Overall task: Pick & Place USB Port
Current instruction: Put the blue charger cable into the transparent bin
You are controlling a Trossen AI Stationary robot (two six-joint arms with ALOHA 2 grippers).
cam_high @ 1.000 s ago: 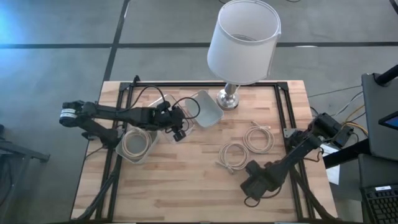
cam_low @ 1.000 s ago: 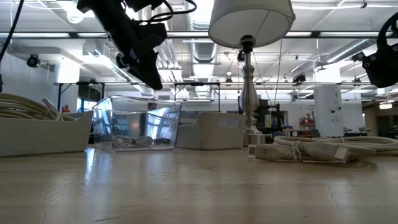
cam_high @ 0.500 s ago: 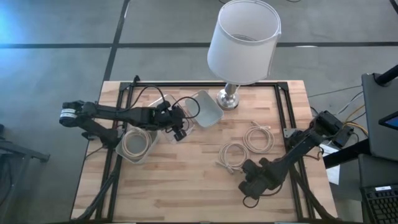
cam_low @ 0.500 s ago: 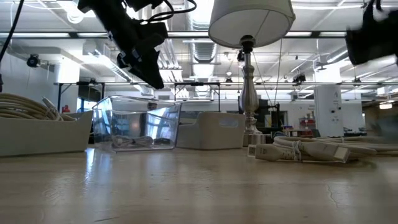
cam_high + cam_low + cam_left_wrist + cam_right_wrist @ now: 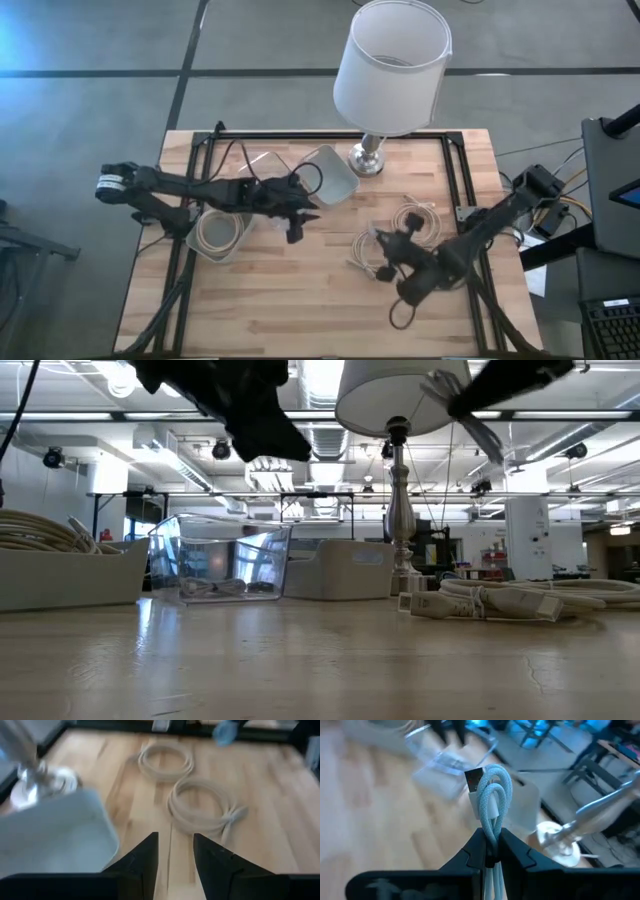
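A light blue USB cable (image 5: 492, 795), folded into loops with a silver plug (image 5: 474, 777) at its end, is lifted above the table. My right gripper (image 5: 490, 839) is shut on it, over the coiled cream cables (image 5: 415, 222) at the table's right middle (image 5: 385, 243). My left gripper (image 5: 175, 851) is open with nothing between its fingers, above the table's middle (image 5: 303, 215), beside a white bin (image 5: 332, 172). A clear bin (image 5: 220, 555) stands behind the left arm. My right gripper pinches the folded bundle of the blue cable (image 5: 491, 832) between its two fingers, several strands together. The loops and the plug stick out past the fingertips. The cable is lifted clear of the table (image 5: 470, 415).
A lamp (image 5: 390, 70) stands on its base (image 5: 367, 158) at the far middle. A bin of cream cables (image 5: 220, 232) sits at the left. Two cream coils (image 5: 200, 810) lie on the wood at the right. A black frame (image 5: 330, 136) runs round the table's edges.
My right gripper has gone from near the table's front edge toward the far edge and the left, up over the cream coils, and has turned. My left gripper has reached toward the table's right, away from the clear bin.
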